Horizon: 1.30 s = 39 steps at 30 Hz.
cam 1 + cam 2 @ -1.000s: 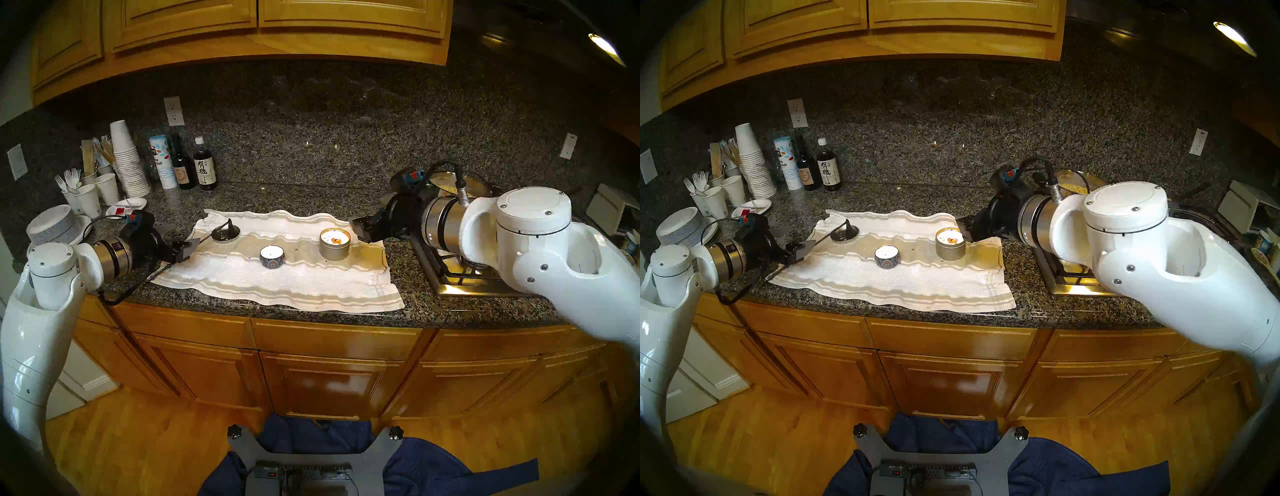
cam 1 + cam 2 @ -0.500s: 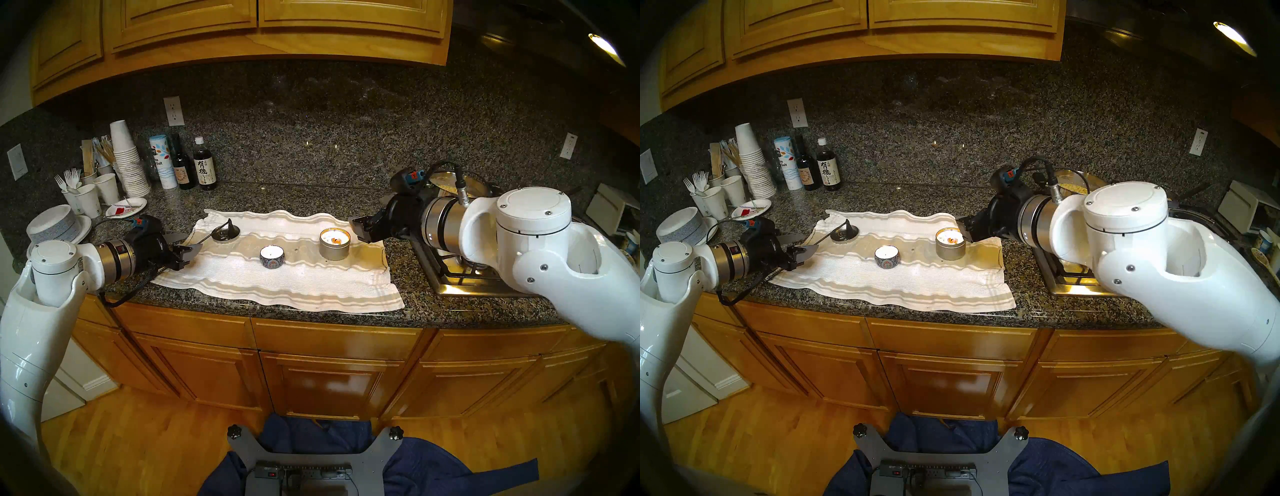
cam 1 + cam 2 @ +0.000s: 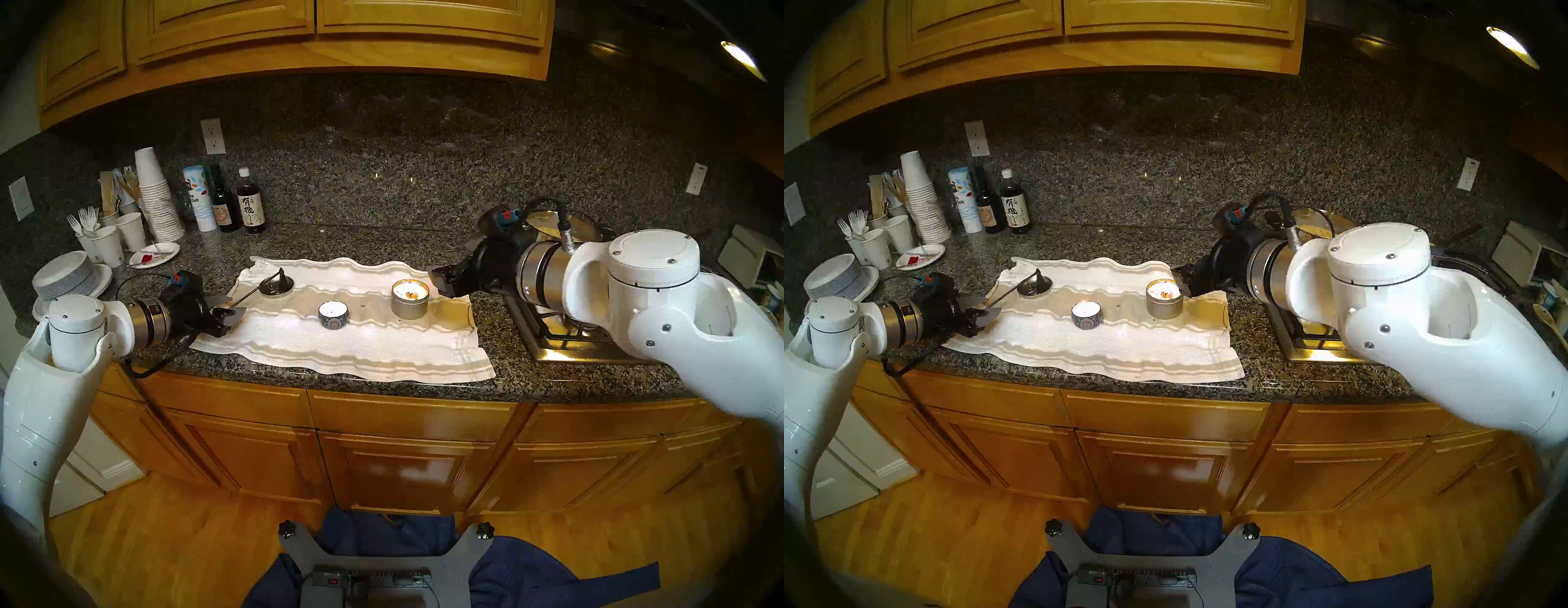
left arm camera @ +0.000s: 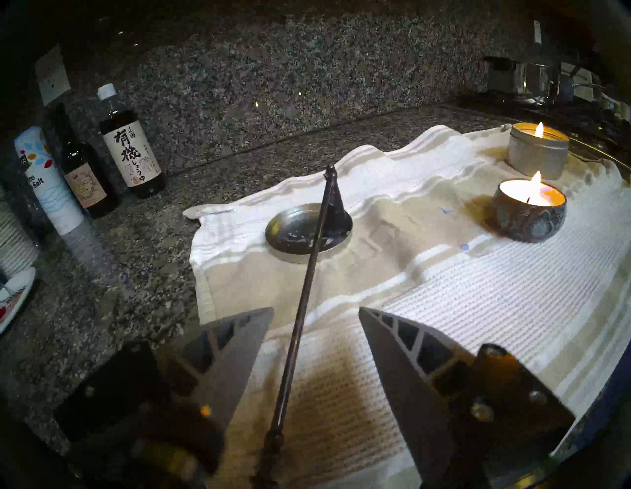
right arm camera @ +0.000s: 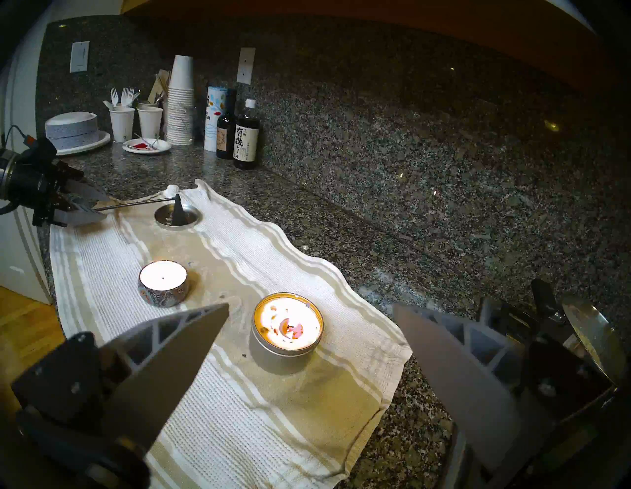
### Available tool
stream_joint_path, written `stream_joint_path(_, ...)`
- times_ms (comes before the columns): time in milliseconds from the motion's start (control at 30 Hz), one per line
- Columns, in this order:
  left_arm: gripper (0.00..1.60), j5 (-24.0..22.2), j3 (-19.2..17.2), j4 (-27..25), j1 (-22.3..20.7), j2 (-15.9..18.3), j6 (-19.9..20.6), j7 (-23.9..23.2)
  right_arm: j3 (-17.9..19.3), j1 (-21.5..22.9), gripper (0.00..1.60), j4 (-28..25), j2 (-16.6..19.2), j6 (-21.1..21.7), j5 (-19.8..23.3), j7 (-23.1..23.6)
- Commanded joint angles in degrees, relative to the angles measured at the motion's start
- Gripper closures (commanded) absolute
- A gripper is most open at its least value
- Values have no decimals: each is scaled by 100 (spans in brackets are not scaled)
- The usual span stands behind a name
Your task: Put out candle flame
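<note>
Left hand (image 4: 316,310) straddling snuffer (image 4: 309,283) handle, 2 candles lit.

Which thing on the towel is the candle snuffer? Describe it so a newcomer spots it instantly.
Find the striped white towel spread on the granite counter. At its far left corner sits a shallow metal dish; the candle snuffer stands with its dark cone in that dish, its thin rod handle slanting toward the left gripper. Unlike the two lit candles to its right, it has no flame.
</note>
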Motion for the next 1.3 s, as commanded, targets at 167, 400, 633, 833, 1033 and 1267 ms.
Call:
stream_joint_path(167,69,21,3,-15,-335,40,-108,41,138,138,0,-4,5,-39,-24,-8)
stream_joint_path(400,75,52,36,48,-289,68,-151,22,138,139,0,-4,5,-39,-23,-7)
stream_joint_path(633,60,136,182,123,-321,80,-220,73,138,139,0,-4,5,-39,-23,-7)
stream_joint_path(833,57,165,243,163,-383,86,-226,84,137,139,0,-4,5,-39,-23,-7)
stream_joint_path(1033,82,209,361,277,-469,90,-232,74,137,140,0,-4,5,-39,-23,-8)
stream_joint_path(1267,86,255,458,349,-493,71,-271,83,137,140,0,-4,6,-39,-23,-7)
